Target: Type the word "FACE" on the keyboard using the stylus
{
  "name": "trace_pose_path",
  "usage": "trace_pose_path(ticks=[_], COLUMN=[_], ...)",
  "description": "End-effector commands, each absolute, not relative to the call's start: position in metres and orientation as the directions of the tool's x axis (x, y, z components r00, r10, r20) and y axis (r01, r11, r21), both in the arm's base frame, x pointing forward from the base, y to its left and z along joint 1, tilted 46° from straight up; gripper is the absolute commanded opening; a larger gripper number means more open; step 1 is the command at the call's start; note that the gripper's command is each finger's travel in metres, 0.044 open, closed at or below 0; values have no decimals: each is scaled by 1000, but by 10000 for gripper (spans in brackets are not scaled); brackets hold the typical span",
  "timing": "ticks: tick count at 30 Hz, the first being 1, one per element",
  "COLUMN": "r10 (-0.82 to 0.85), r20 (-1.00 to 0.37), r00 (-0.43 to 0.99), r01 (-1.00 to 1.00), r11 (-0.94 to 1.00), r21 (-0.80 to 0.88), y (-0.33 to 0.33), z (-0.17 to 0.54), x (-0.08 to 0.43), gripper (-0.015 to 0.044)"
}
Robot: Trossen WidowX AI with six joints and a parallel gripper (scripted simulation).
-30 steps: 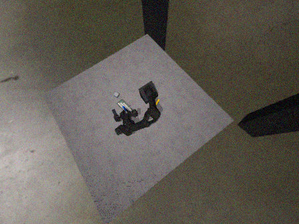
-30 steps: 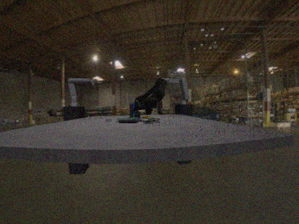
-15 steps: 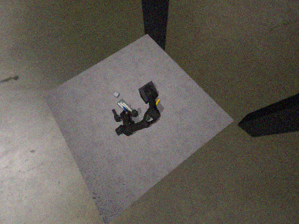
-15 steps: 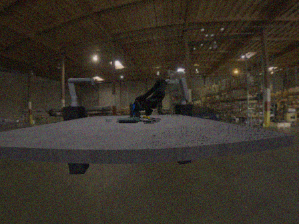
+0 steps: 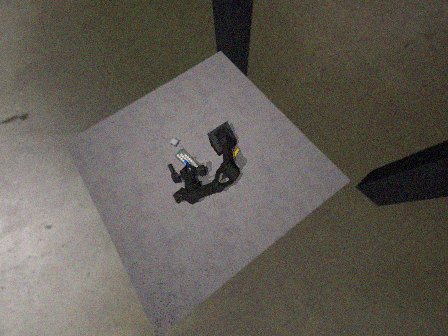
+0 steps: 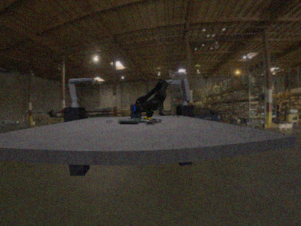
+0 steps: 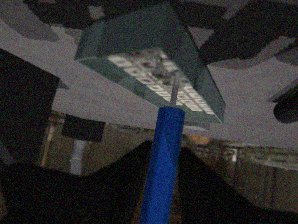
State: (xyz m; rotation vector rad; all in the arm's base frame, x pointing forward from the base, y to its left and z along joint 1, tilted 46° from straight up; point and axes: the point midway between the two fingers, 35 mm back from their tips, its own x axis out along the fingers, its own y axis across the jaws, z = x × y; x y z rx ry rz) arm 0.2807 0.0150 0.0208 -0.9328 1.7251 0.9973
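The keyboard (image 5: 182,154) (image 6: 127,122) (image 7: 122,37) is a small grey-green block with white keys, lying on the table. In the wrist view it fills the upper middle, tilted, its letters too blurred to read. The stylus (image 5: 186,162) (image 6: 134,110) (image 7: 165,157) has a blue barrel and a thin grey tip. My gripper (image 5: 187,164) (image 7: 165,149) is shut on the stylus barrel. The tip overlaps the key rows in the wrist view; whether it touches or presses a key cannot be told. The gripper hides part of the keyboard in the top view.
A small pale block (image 5: 174,142) (image 6: 109,121) lies near the keyboard's far end. A yellow item (image 5: 236,152) (image 6: 147,118) lies beside the arm's dark base (image 5: 221,136). The square grey table (image 5: 235,250) (image 6: 144,141) has its edges well away from the arm.
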Motion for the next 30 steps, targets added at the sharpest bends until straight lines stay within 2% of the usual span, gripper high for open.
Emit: trace_pose_path(ticks=[1, 30], r10=[-157, -159], r20=[-940, -940], r00=[-303, -303], r01=[-893, -893], r11=[392, 392], r21=[222, 221], y=[17, -9], z=[19, 45], x=[281, 276], gripper=[81, 81])
